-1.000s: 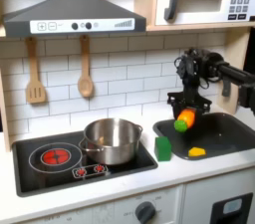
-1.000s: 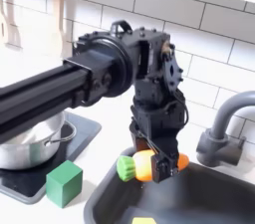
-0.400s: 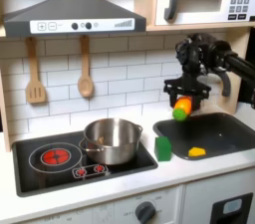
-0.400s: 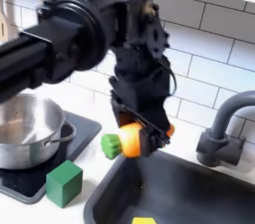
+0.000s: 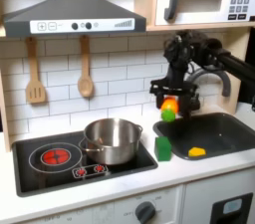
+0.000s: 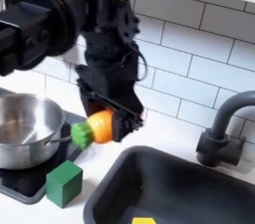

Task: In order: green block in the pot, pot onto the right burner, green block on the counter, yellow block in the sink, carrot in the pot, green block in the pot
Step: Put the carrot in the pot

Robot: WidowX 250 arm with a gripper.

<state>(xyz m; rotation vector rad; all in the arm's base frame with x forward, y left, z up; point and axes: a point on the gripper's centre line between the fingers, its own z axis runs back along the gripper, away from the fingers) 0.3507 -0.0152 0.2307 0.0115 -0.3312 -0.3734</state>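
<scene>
Carrot [image 5: 168,108] is up in the air, clamped in the gripper [image 5: 167,102], jaws closed on its orange body; in the second exterior view the carrot [image 6: 98,127] lies roughly level with its green end toward the second exterior view's left, and the gripper [image 6: 106,118] comes down on it from above. It hangs over the counter [image 5: 199,171] between stove and sink [image 5: 221,131], just above the green block [image 5: 162,147]. Key relation: pot [image 5: 111,140] sits down and to the first exterior view's left of the gripper, on the black stovetop [image 5: 60,163] near its right side, mouth open and looking empty from here. So my read is we're on the carrot-into-pot step, carry about half done; what's left is a move toward the first exterior view's left, then a drop. In the second exterior view the pot [image 6: 25,128] is low at the left with a side handle pointing toward the carrot, and the green block [image 6: 64,183] stands on the counter just in front of that handle. Yellow block [image 5: 196,151] is lying in the sink, so that step looks finished. Risk as I see it: carrot's long axis is sideways, so it could catch the rim if released short of the pot centre.
</scene>
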